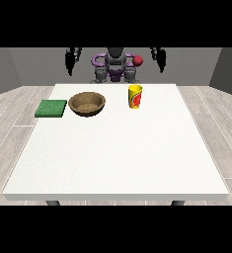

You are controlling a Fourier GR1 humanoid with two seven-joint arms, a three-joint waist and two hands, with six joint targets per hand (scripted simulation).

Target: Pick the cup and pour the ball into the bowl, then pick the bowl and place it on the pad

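A yellow cup [135, 96] with a red mark stands upright on the white table [117, 158], right of centre at the back. The ball is not visible inside it. A brown wooden bowl [87, 104] sits to the cup's left. Further left, a flat green pad [51, 108] lies near the table's left edge. The hand at the view's left [71, 60] hangs raised beside the robot, far behind the bowl. Behind the cup, the hand at the view's right [160, 58] is raised likewise. Neither hand touches anything.
The robot's torso [115, 66] stands behind the table's far edge, with the small red ball in mid-air above the cup. The table's front half holds nothing. A grey wooden floor surrounds the table.
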